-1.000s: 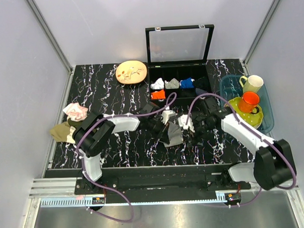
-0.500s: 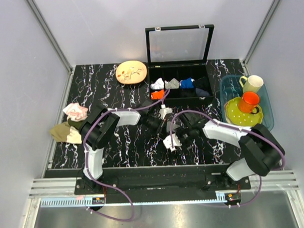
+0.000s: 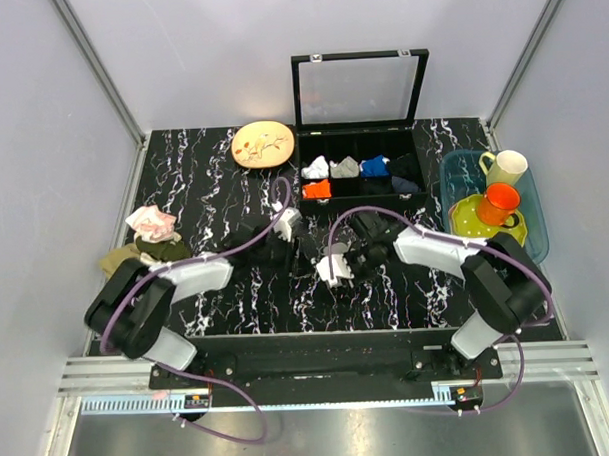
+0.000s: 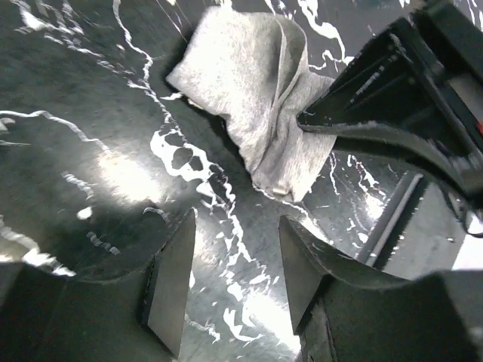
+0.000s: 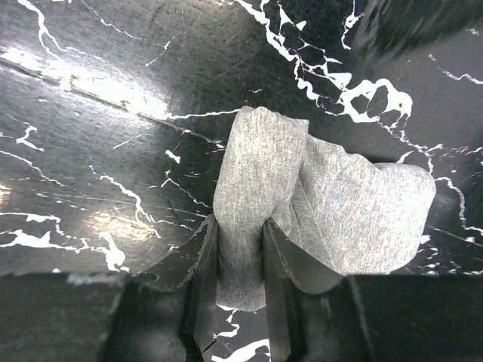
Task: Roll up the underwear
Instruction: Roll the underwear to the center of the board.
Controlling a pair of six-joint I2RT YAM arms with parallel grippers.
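Starting big: black desk, veined in white, wall to wall under both arms. At the far edge, a black compartment box, lid propped upright, small bundles of white, grey, blue and orange cloth down in the cells. Right of that, a blue basin hard against the side wall, loaded with a yellow-green plate, an orange cup and a cream mug. Left of the box, a tan oval plate, well apart from the action. Over by the left wall, a heap of cloths: pink-and-white cloth at the far end, olive-green cloth and tan cloth nearer.

Now to the middle of the desk, towards the near edge. In from the left, the left pincer: low over the surface, fingers apart with a clear gap, nothing but bare marble between them, gripping nothing, tips just short of the cloth. In from the right, the right pincer: pinched in on a raised fold of the underwear, grey fabric squeezed between both fingers, plain as day from the wrist camera.

And smallest of the lot, the underwear itself: mid-grey, rumpled, doubled over on itself, lying on the desk between the two pincers, one fold in the right pincer's grip, the rest slumped flat beside it.
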